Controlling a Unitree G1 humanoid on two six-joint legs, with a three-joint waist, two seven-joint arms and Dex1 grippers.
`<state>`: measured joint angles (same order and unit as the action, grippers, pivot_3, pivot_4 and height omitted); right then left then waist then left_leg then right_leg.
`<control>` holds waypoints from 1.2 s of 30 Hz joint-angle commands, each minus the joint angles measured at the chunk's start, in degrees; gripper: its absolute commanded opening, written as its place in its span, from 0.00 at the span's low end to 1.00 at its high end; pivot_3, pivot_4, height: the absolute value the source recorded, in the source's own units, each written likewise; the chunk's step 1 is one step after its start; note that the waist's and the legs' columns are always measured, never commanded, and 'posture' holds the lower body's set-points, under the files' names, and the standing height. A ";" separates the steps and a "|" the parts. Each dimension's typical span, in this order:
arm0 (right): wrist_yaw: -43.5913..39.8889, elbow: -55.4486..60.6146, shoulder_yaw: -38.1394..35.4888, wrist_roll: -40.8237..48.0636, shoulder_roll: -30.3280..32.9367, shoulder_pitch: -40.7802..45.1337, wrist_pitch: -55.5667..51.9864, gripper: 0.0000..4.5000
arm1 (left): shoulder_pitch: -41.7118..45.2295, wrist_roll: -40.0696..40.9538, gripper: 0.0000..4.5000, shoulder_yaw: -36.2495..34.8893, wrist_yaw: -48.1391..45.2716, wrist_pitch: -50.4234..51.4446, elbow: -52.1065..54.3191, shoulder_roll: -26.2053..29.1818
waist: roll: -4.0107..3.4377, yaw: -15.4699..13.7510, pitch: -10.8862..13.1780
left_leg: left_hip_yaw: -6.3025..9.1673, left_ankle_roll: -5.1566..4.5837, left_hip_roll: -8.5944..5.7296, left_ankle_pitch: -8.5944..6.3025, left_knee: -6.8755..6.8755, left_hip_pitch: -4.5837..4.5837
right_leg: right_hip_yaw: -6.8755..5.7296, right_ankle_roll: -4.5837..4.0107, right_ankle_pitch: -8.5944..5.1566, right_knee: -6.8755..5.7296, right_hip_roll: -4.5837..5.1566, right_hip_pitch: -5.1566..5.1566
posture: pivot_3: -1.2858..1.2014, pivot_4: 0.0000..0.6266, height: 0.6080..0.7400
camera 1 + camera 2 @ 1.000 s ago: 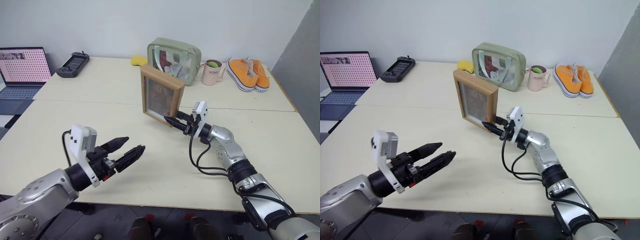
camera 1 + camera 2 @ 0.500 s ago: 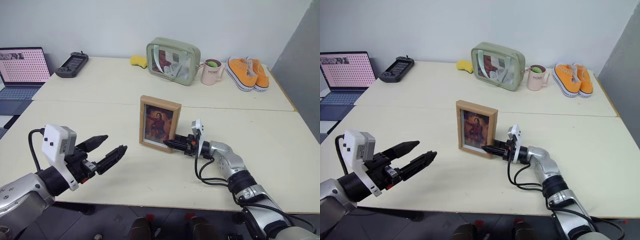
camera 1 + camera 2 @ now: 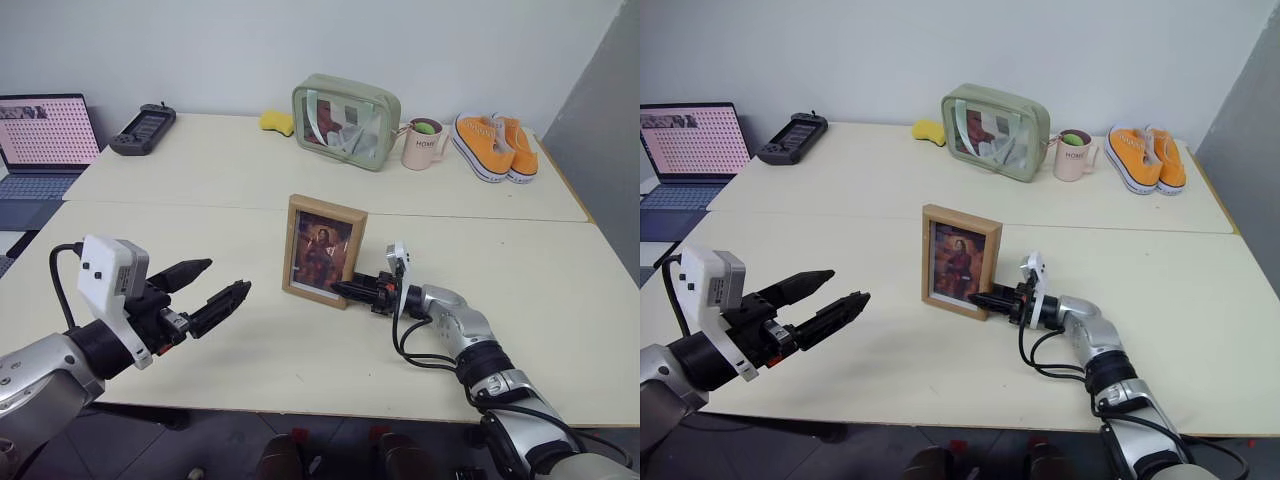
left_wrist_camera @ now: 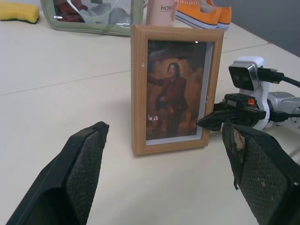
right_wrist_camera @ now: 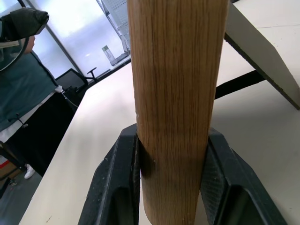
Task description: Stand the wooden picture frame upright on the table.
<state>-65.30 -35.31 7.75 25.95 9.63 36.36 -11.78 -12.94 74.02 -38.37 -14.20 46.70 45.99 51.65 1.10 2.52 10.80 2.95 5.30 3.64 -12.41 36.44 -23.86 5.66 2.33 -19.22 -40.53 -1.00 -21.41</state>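
The wooden picture frame stands upright on the cream table, near the middle, with its reddish-brown picture facing me. My right gripper reaches in level from the right, its two fingers clamped on either side of the frame's lower right edge. The grey prop slants from the frame's back down to the tabletop. My left gripper hovers open above the table's near left part, well apart from the frame, pointing at it.
Along the far side sit a laptop, a black game controller, a yellow sponge, a green see-through pouch, a pink mug and orange shoes. A person stands off to the left of the table.
The frame came down from mid-air, where it was tilted, and now stands on the table. My right gripper sank with it. My left gripper drew back slightly to the left.
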 commanded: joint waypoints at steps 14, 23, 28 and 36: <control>2.95 6.59 -1.56 -5.95 2.29 -1.49 2.81 0.72 | 4.03 2.61 0.92 3.00 0.59 -1.06 -1.90 0.12 | 0.00 0.03 0.00 | 0.00 0.01 0.00 0.00 -0.19 0.00 | -0.01 0.00 0.00 0.16 0.00 0.01 | 0.52 0.24 1.00; 4.62 40.24 -6.71 2.72 17.45 -11.01 -18.12 0.72 | 9.71 0.08 0.92 8.02 -7.46 -0.39 -7.64 3.33 | -0.06 -0.66 0.04 | 0.01 0.01 -0.03 0.01 -0.36 -0.02 | -0.03 0.01 0.01 0.33 0.03 0.01 | 0.52 0.24 1.00; 8.13 53.24 -11.84 7.40 23.93 -16.95 -24.96 0.72 | 13.45 -0.76 0.92 11.45 -11.25 0.27 -10.16 3.49 | -0.03 -0.56 0.02 | -0.02 0.00 0.02 0.00 -0.45 -0.03 | -0.02 0.01 0.00 0.53 0.01 0.03 | 0.52 0.24 1.00; 13.17 60.45 -15.64 14.02 26.55 -16.99 -31.49 0.72 | 16.79 -1.90 0.92 12.73 -16.57 1.56 -12.09 5.06 | -0.02 -0.20 0.03 | -0.05 0.00 0.02 0.00 -0.44 -0.04 | 0.01 0.02 0.00 0.56 0.01 0.01 | 0.52 0.24 1.00</control>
<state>-53.24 22.89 -6.17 37.90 35.51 18.68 -42.67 2.92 72.67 -25.06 -29.45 48.30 34.06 55.76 1.08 2.32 10.83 2.90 5.30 3.66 -12.40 36.00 -23.90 5.68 2.35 -19.22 -39.97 -0.98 -21.38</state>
